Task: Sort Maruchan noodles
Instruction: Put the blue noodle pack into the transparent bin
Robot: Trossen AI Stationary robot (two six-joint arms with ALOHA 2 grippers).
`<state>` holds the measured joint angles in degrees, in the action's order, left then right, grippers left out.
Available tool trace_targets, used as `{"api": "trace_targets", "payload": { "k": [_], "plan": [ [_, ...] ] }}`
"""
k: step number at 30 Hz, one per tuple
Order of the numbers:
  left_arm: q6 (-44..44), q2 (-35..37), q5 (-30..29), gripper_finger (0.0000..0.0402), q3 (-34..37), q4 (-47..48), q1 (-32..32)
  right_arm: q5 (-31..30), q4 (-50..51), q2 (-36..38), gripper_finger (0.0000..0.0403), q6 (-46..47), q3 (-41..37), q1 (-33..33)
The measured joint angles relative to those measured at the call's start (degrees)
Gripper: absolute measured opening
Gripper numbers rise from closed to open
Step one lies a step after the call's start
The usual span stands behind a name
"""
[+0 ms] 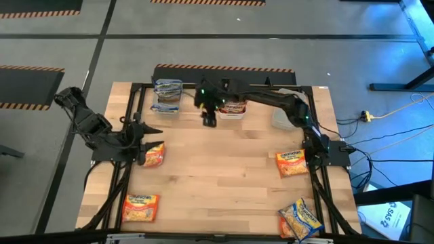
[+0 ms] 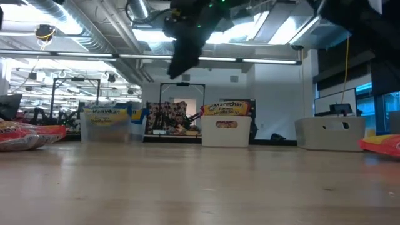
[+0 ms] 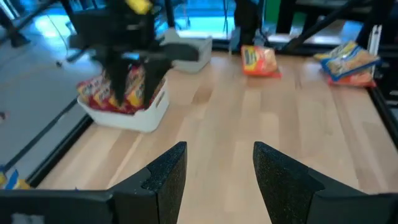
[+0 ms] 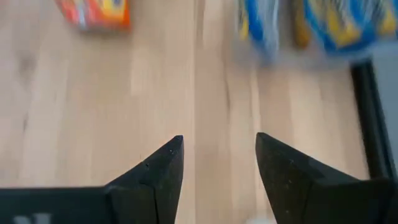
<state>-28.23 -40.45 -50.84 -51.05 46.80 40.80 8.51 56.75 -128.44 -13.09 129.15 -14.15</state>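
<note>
Near edge of the counter (image 1: 217, 176): an orange packet (image 1: 140, 207) lies on the left and a blue-yellow packet (image 1: 300, 218) on the right. Mid-counter, two more orange packets (image 1: 292, 163) lie, one per side. The left gripper (image 1: 153, 137) hovers by the left one (image 1: 154, 155), jaws apart and empty. Farther back, the right gripper (image 1: 209, 119) hangs before the bins, jaws apart and empty in its wrist view. From above, three bins: blue packets in the left bin (image 1: 167, 96), red packets in the middle bin (image 1: 232, 108). The low view shows their Maruchan labels (image 2: 226, 107).
</note>
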Motion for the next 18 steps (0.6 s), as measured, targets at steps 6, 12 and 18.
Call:
{"api": "trace_targets", "payload": {
  "k": [6, 12, 18],
  "plan": [
    [2.00, 0.02, 7.42, 0.0179, 0.00, 2.62, -11.01, -5.82, -4.25, 11.70, 0.0183, 3.97, -20.00, 7.01],
    [9.11, -1.36, 15.20, 0.0179, 0.00, 5.64, -24.75, -8.44, -32.37, 28.48, 0.0183, 10.44, -52.01, 12.96],
    [16.61, -5.71, 25.85, 0.0179, -0.02, 5.60, -40.15, -10.36, -63.34, 39.79, 0.0183, 17.32, -78.68, 19.11]
  ]
}}
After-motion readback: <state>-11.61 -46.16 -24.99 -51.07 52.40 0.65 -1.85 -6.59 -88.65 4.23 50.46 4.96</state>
